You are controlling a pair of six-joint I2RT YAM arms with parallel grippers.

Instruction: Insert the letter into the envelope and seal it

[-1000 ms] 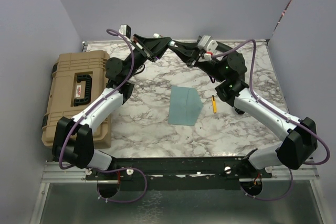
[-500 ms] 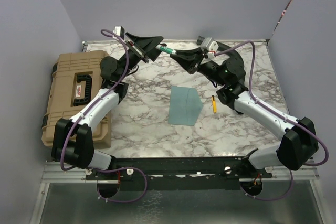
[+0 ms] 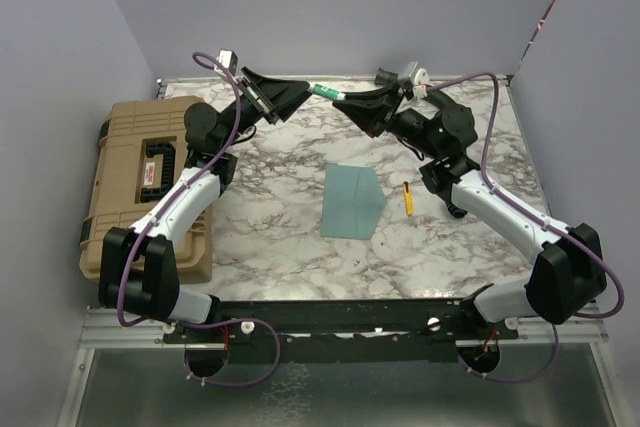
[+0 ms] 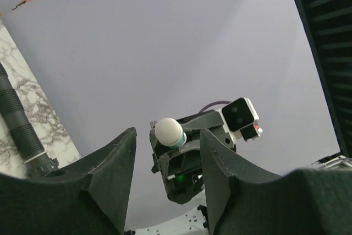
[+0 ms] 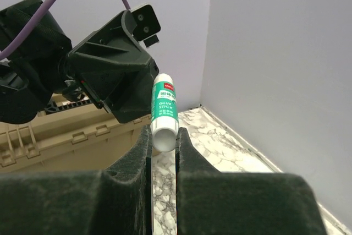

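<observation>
The teal envelope (image 3: 352, 201) lies flat in the middle of the marble table, with no gripper near it. The letter is hidden from every view. Both arms are raised over the far side of the table. My right gripper (image 3: 347, 101) (image 5: 164, 136) is shut on a green-and-white glue stick (image 3: 322, 93) (image 5: 165, 105), which points at the left gripper. My left gripper (image 3: 298, 93) (image 4: 166, 152) is open and holds nothing. The stick's white rounded end (image 4: 168, 130) shows just beyond its fingertips, apart from them.
A tan hard case (image 3: 150, 182) fills the left edge of the table. A small yellow stick (image 3: 407, 198) lies just right of the envelope. Lilac walls close in the far side and both sides of the table.
The two grippers were together a second ago. My left gripper has opened off the glue stick and drawn back left, while the right gripper keeps the stick and has shifted slightly right.
</observation>
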